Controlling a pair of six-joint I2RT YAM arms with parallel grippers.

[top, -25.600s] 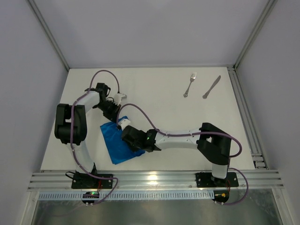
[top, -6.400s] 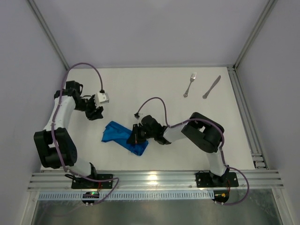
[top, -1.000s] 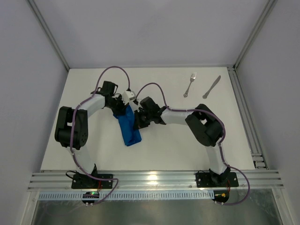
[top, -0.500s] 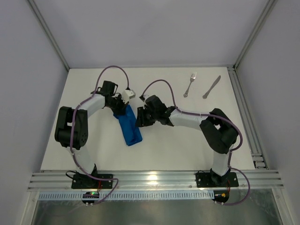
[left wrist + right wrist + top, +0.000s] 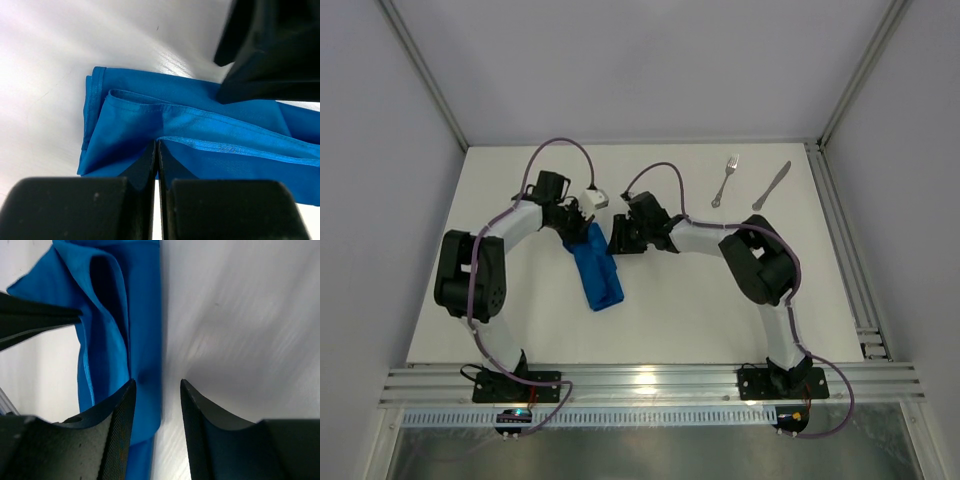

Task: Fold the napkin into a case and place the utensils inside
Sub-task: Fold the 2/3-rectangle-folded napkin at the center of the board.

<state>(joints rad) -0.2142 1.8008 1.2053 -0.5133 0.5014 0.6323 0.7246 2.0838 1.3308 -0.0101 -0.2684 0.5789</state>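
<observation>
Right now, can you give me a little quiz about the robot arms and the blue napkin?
1. True or false: the fork and the knife are already tucked inside the napkin.
2. Fill in: the left pincer is pinching the ____.
3. Which pincer stands open? A: left pincer. B: right pincer. C: both.
Key: 1 false, they lie bare on the table, well away from the napkin. 2 napkin. 3 B.
</observation>
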